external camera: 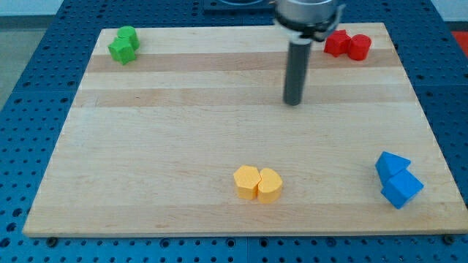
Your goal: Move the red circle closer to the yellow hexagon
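My tip (293,103) is hovering left of and below the red circle (359,47), which sits near the tabletop (146,168) top-right corner. No fingers here. I'm needing to circle behind it, then push toward the yellow hexagon (246,181) near the bottom edge.

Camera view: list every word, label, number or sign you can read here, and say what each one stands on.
None: no readable text anywhere in this view.
The wooden board, the blue perforated surface under it, the green, red, yellow and blue blocks and the dark rod down to my tip all show plain, unmarked surfaces.
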Motion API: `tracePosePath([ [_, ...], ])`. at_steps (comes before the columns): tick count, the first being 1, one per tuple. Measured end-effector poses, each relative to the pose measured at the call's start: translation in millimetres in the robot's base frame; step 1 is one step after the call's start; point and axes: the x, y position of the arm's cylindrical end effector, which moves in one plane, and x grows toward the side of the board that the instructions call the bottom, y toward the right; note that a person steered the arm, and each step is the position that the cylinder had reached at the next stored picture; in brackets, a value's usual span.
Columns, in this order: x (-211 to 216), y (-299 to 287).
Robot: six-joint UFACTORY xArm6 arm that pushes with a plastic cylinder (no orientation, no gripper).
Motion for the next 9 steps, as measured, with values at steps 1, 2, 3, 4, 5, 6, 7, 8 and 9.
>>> tracePosePath([
  [1,-29.9,60.2],
  [2,-51.4,125.8],
  [3,-76.8,167.3],
  [4,-107.4,184.7],
  [5,-120.7,175.5],
  [6,-120.7,145.9],
  [7,-120.7,120.9],
  [8,-116.8,99.9],
  [9,-107.0,98.9],
])
